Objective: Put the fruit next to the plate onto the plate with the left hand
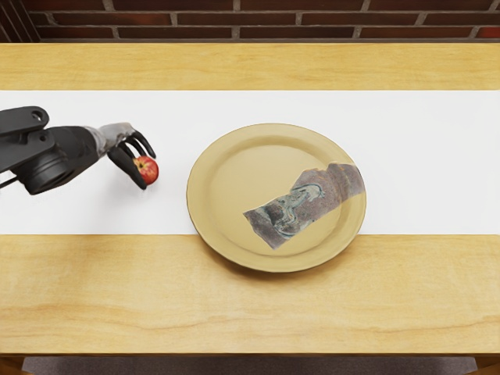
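Observation:
A small red apple [147,169] sits at the left of the white runner, a short way left of the plate. My left hand [134,158] comes in from the left edge and its dark fingers [141,144] curl over and around the apple, with the thumb below it. The tan round plate [234,168] lies at the table's middle and carries a mottled brown-green patterned patch on its right half. I cannot tell whether the apple rests on the runner or is lifted.
A white runner [422,156] crosses the wooden table [250,297] from side to side. A brick wall [250,19] stands behind the far edge.

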`<state>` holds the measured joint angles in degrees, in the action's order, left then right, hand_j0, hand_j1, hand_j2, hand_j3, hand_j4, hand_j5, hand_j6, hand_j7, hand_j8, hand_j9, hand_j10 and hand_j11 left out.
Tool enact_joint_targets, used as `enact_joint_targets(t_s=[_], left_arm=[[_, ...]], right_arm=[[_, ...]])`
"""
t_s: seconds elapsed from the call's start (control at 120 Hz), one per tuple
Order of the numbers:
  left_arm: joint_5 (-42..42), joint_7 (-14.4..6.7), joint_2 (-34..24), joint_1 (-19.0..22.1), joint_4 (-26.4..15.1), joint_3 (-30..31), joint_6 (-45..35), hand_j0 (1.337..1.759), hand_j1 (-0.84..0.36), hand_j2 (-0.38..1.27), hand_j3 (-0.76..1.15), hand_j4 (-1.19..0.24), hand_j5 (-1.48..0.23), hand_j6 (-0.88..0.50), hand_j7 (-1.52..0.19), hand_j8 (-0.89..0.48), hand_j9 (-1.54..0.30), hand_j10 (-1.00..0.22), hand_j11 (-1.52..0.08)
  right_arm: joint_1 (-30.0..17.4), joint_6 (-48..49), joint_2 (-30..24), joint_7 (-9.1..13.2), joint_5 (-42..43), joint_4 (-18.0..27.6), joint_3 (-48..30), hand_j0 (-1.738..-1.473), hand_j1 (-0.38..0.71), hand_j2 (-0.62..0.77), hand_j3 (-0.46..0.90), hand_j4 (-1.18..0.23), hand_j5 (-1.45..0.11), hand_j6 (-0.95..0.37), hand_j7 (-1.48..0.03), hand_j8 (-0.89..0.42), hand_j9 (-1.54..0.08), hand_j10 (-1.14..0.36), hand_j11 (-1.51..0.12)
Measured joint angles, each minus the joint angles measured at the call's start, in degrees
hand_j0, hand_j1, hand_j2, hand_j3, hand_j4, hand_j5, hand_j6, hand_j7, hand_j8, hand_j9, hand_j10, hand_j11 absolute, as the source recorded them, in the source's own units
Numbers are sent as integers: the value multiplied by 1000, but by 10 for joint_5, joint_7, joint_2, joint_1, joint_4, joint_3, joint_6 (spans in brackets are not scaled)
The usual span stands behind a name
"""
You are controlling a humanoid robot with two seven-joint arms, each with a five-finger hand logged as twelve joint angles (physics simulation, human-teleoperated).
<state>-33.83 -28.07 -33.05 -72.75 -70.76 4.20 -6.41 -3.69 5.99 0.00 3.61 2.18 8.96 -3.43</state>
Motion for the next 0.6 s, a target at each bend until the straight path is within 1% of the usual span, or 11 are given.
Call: enact_joint_targets(t_s=[0.125,0.192,0.217,0.25,0.342,0.433,0.475,0.6], left_arm=[[2,0,0,-14,1,-2,1,1657,-284,481,0,-640,-892,-428,-874,-484,-868,-652,-870],[3,0,1,-21,1,-3,1,1657,-283,460,0,-637,-886,-435,-870,-484,-865,-648,-867],[5,0,1,-24,1,-3,1,1657,-285,480,0,-635,-887,-432,-869,-489,-863,-647,-865],[5,0,4,-28,0,-3,1,1657,-282,457,0,-636,-884,-437,-867,-487,-862,-647,-863],[11,1,6,-37,0,-4,1,1657,-290,474,0,-632,-883,-433,-862,-491,-858,-645,-860],[15,1,10,-39,0,-8,1,1657,-300,504,0,-630,-882,-427,-860,-489,-856,-643,-858],[15,1,10,-42,0,-10,1,1657,-302,486,0,-630,-880,-431,-859,-485,-856,-642,-858],[17,1,16,-48,0,-19,1,1658,-308,501,0,-625,-870,-429,-848,-490,-846,-637,-848]], right_arm=[[0,0,0,0,0,2,0,-1658,-349,0,0,0,0,0,0,0,0,0,0],[0,0,0,0,0,2,0,-1658,-349,0,0,0,0,0,0,0,0,0,0],[0,0,0,0,0,2,0,-1658,-349,0,0,0,0,0,0,0,0,0,0],[0,0,0,0,0,2,0,-1658,-349,0,0,0,0,0,0,0,0,0,0],[0,0,0,0,0,2,0,-1658,-349,0,0,0,0,0,0,0,0,0,0],[0,0,0,0,0,2,0,-1658,-349,0,0,0,0,0,0,0,0,0,0],[0,0,0,0,0,2,0,-1658,-349,0,0,0,0,0,0,0,0,0,0],[0,0,0,0,0,2,0,-1658,-349,0,0,0,0,0,0,0,0,0,0]])
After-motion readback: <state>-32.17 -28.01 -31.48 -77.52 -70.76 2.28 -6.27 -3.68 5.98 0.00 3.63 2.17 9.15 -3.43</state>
